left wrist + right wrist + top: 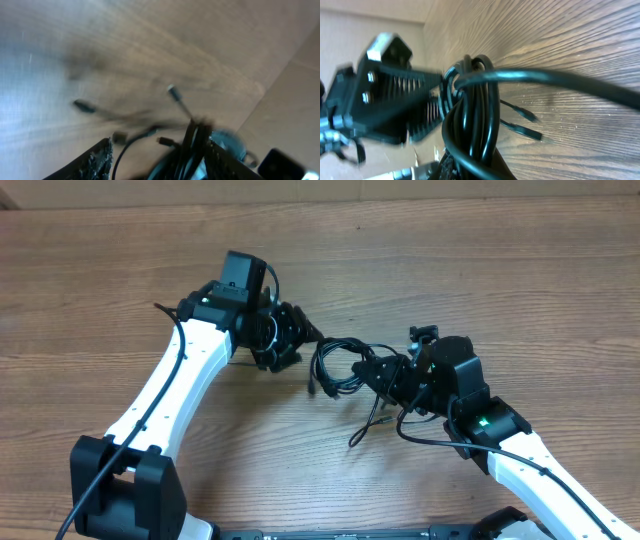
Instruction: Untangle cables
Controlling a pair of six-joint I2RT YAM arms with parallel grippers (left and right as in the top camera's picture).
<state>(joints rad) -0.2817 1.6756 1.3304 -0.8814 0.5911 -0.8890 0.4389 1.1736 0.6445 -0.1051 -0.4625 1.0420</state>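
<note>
On the left, the left gripper points to the right, across the wooden table. Its fingers are apart. In the left wrist view, some black strands of the cables run up between them, close to one finger and not the other. That view is blurry, so I cannot tell if the strands touch that finger. In the middle, the cables lie in a small loopy bunch, just to the right of the left fingertips. The bunch is stretched sideways, from one gripper to the other. A loose tail hangs out toward the front of the table. On the right, the right gripper is pinched tight on the far end of the bunch. In its own view the thick knot of cables rises right out of its grip. Both grippers are at the bunch, one at each end. I think the next move is for the left fingers to move right and close on the bunch, and then for the right gripper to let go.
</note>
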